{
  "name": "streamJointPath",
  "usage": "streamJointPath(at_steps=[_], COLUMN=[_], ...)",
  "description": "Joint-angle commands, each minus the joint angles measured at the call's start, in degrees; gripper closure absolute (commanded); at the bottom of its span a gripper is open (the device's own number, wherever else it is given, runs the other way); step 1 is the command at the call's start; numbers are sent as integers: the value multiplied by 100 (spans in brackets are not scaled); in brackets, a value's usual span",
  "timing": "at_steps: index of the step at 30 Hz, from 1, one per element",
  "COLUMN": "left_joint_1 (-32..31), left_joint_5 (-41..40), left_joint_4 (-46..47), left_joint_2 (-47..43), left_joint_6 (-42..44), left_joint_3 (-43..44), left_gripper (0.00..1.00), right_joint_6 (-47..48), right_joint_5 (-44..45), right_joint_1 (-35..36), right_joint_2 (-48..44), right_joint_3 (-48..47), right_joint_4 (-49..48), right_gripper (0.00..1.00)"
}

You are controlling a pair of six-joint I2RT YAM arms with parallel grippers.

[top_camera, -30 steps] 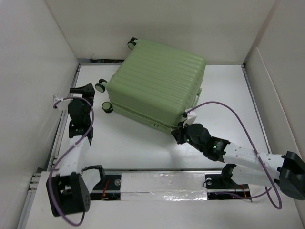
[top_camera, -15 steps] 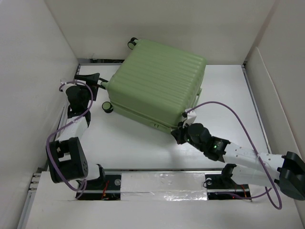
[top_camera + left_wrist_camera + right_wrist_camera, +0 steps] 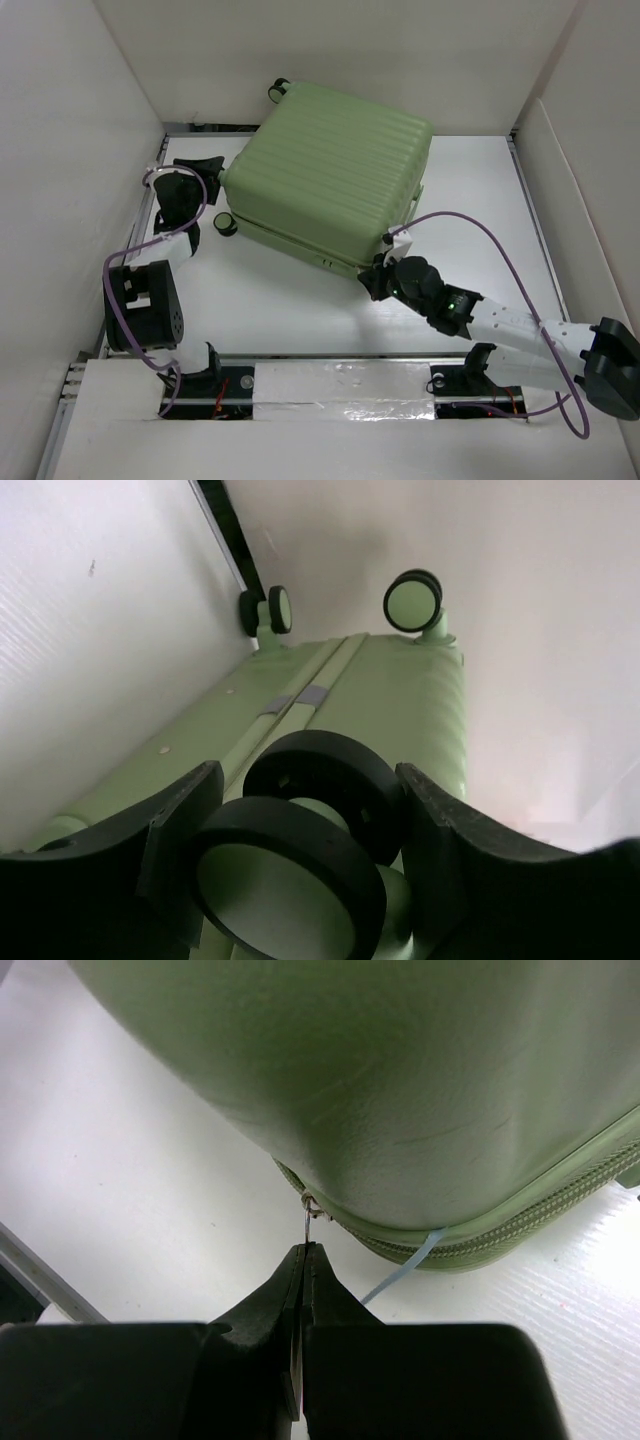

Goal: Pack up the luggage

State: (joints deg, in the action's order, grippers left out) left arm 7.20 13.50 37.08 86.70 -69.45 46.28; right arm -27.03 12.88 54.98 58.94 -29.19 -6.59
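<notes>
Green luggage (image 3: 330,170): left jaws closed on wheel (image 3: 290,880); right jaws clamped on zipper pull (image 3: 308,1222).

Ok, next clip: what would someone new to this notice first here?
A big light-green ribbed suitcase lies flat and askew at the far middle of the table, its two halves together. At its near corner the right gripper is shut on the zipper pull. At its left end the left gripper is closed on a black spinner wheel.
</notes>
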Motion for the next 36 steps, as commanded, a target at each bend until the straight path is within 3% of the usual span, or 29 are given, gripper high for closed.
streamJointPath(at_steps=[1, 4, 9, 16, 24, 28, 31, 32, 33, 35, 36], left_joint_1=[1, -52, -341, -2159, -4003, -5084, -5482, -5484, -5484, -5414, -5414], left_joint_5=[74, 66, -242, -1505, -2017, -2771, -2940, -2914, -2758, -2844, -2739], left_joint_4=[967, 1187, 1608, 2056, 1716, 1592, 1723, 1793, 1864, 1443, 2017], left_joint_2=[-39, -39, -651, -2050, -3306, -3291, -2905, -2800, -2694, -2675, -2702], left_joint_6=[-77, 88, 484, 837, 705, 871, 1003, 995, 1038, 1040, 1065], left_joint_3=[259, 232, -364, -2216, -3187, -3099, -2792, -2687, -2599, -2466, -2553], left_gripper=[63, 100, 100, 100, 100, 100, 100, 100, 100, 100, 100], right_joint_6=[13, 4, 188, 558, 953, 550, 67, -65, -301, -180, -172], right_joint_5=[-365, -620, -822, -1165, -1420, -1517, -1132, -756, -317, 37, -5], right_joint_1=[-127, -338, -672, -1559, -2527, -1818, -299, 453, 748, 1118, 1120], right_joint_2=[-49, -67, -216, -269, -585, -419, 20, 169, 345, 251, 102], right_joint_3=[-280, -263, -368, -728, -825, -536, -219, -210, -358, -395, -368], right_joint_4=[-624, -729, -704, -405, -26, -358, -982, -1072, -916, -493, -501], right_gripper=[100, 100, 100, 100, 100, 100, 100, 100, 100, 100, 100])
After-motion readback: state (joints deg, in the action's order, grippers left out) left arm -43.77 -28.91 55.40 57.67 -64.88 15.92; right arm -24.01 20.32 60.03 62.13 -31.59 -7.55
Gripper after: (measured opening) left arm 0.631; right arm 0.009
